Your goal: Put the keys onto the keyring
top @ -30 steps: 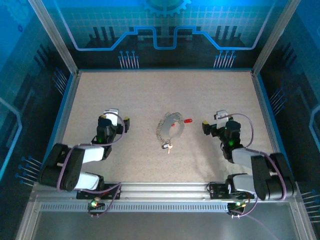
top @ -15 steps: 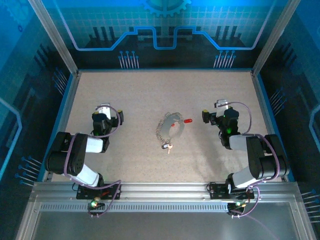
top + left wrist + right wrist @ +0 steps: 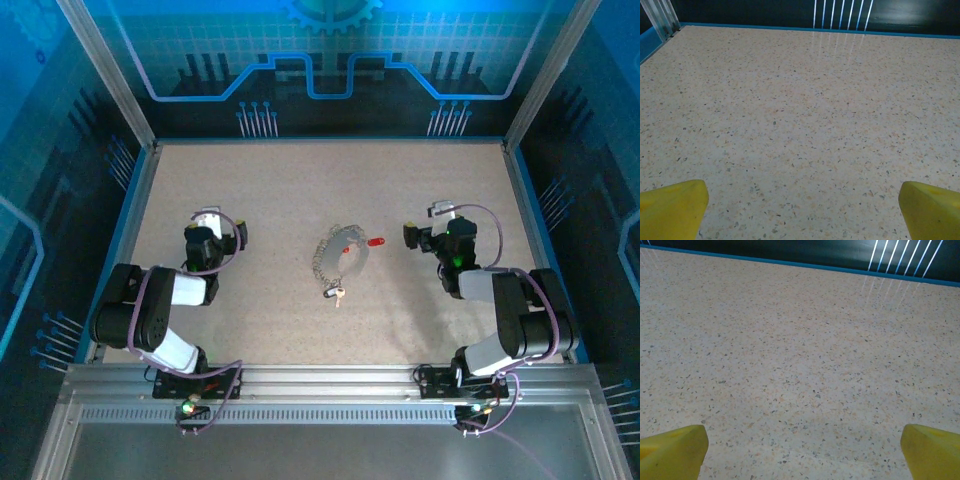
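The keyring, a floppy silvery oval loop, lies flat in the middle of the table. One red-headed key lies just right of the loop. Another red spot sits within the loop's outline. A small cluster of keys rests at its near end. My left gripper is well to the left of the loop, and my right gripper is to its right. Both stand open over bare tabletop, the left gripper and right gripper with yellow fingertips wide apart and nothing between them.
The speckled table is bounded by a blue rim and dark walls at the back and sides. Both arms are folded back near their bases at the near edge. Bare surface lies between each gripper and the loop.
Both grippers moved slightly away from their bases a second ago; the left gripper shifted left, the right slightly away. Nothing has moved in the last half second. The loop and keys have stayed put.
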Controlling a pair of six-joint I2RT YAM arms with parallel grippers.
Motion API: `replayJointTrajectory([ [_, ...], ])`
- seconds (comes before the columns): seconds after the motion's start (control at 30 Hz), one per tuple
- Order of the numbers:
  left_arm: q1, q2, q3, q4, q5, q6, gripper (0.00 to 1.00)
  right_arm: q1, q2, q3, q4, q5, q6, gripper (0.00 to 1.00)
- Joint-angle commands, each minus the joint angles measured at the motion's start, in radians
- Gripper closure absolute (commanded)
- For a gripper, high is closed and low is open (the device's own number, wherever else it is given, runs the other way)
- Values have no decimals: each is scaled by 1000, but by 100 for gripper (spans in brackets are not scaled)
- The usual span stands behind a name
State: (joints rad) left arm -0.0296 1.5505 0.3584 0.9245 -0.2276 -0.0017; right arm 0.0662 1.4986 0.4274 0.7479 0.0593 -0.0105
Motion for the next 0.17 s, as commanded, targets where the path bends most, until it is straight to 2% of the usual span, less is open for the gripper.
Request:
replayJointTrajectory([
  [0.0, 2, -1, 18, 5, 21, -14, 1, -11, 7, 13, -9, -15, -1, 0],
  [0.13, 2, -1, 18, 5, 19, -14, 1, -10, 6, 11, -5, -16, -1, 0],
])
